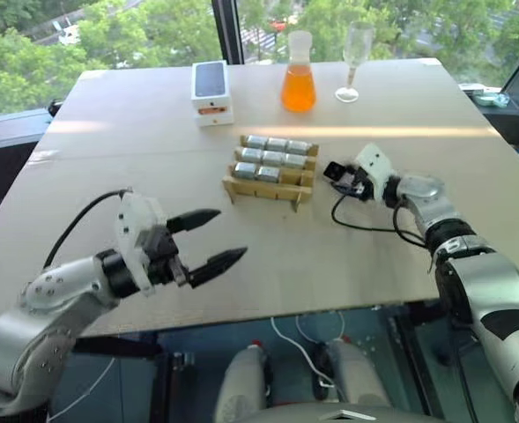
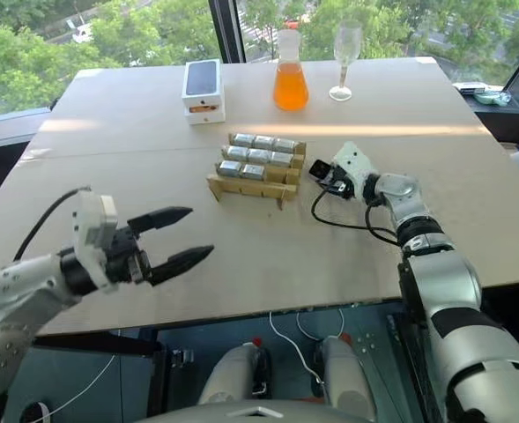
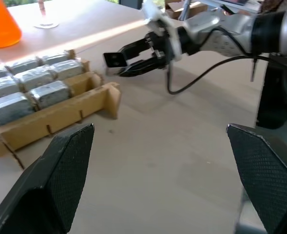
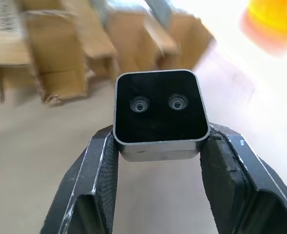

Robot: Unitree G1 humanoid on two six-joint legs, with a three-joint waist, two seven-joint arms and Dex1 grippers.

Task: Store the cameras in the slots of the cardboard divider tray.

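Camera (image 4: pixel 160 114) clamped between right pincer (image 4: pixel 160 161) fingers.

Eight cameras (image 1: pixel 274 158) sit in the one tray (image 1: pixel 268 188): three in the far row, three in the middle, two in the near row. A ninth camera (image 4: pixel 160 112) is in the right tool (image 1: pixel 337 174). On the desk (image 1: pixel 136 141) stand two stacked phone boxes (image 1: pixel 211 91), one orange flask (image 1: pixel 299 75), one glass (image 1: pixel 353 60).
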